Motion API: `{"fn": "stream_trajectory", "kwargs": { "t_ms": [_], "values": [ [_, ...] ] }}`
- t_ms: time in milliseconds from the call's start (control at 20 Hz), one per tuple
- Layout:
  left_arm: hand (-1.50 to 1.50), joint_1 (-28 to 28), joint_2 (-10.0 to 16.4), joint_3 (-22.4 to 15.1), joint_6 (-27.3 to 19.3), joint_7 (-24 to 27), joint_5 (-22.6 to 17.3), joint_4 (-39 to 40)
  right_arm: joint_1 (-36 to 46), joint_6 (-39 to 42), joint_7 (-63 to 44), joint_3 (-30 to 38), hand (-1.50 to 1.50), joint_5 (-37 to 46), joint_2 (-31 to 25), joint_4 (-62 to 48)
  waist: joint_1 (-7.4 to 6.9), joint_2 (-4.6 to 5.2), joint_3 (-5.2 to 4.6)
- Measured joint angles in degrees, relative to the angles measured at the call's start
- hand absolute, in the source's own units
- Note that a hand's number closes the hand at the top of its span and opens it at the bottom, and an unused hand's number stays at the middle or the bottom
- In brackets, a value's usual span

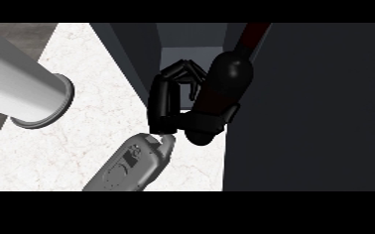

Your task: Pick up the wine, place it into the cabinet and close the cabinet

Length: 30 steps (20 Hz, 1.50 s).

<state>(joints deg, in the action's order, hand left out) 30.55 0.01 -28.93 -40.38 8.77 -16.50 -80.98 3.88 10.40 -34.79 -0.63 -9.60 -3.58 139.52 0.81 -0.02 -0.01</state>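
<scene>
The wine bottle is dark with a reddish neck and leans toward the upper right, its base low near my wrist. My right hand is shut on it from the left, fingers curled round the body. Its grey forearm comes up from the lower edge. Hand and bottle are at the mouth of the dark cabinet, between its left wall and a large dark panel on the right that looks like the open door. My left hand does not show.
A thick grey cylinder, seemingly an object standing on the counter, crosses the upper left close to the view. The white marble counter spreads left of the cabinet and under my right forearm.
</scene>
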Motion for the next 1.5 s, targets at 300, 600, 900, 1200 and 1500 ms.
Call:
{"fn": "stream_trajectory", "kwargs": {
  "t_ms": [300, 600, 900, 1200, 1500],
  "values": [
    [1.50, 0.7, 0.2, 0.6, 0.4, 4.0, 1.0, 6.7, 1.2, -0.5, -1.1, 0.2, -1.50, 0.0, -0.4, 0.0, -0.04, 0.01, 0.00],
    [1.50, 0.2, 0.1, 1.9, 1.6, 11.6, -0.8, 12.8, 1.6, 0.4, -0.2, 2.1, -1.50, -0.5, -1.0, -0.4, 0.04, 0.06, 0.01],
    [1.50, 2.4, 0.1, 3.9, 2.0, 14.2, -3.3, 16.6, 1.8, 0.1, -0.9, 2.2, -1.50, -0.8, -1.0, -0.2, 0.06, 0.02, 0.00],
    [1.50, 3.1, 0.3, 7.1, 4.4, 15.6, -4.2, 19.6, 0.3, 0.3, 0.0, 1.5, -1.50, -0.8, -0.4, -0.3, -0.02, 0.03, 0.00],
    [1.50, 7.1, 0.3, 10.9, 8.5, 15.6, -5.4, 25.8, -0.2, 0.7, 0.5, 2.1, -1.50, -1.1, -0.5, -0.4, 0.11, 0.06, 0.01]
  ]
}}
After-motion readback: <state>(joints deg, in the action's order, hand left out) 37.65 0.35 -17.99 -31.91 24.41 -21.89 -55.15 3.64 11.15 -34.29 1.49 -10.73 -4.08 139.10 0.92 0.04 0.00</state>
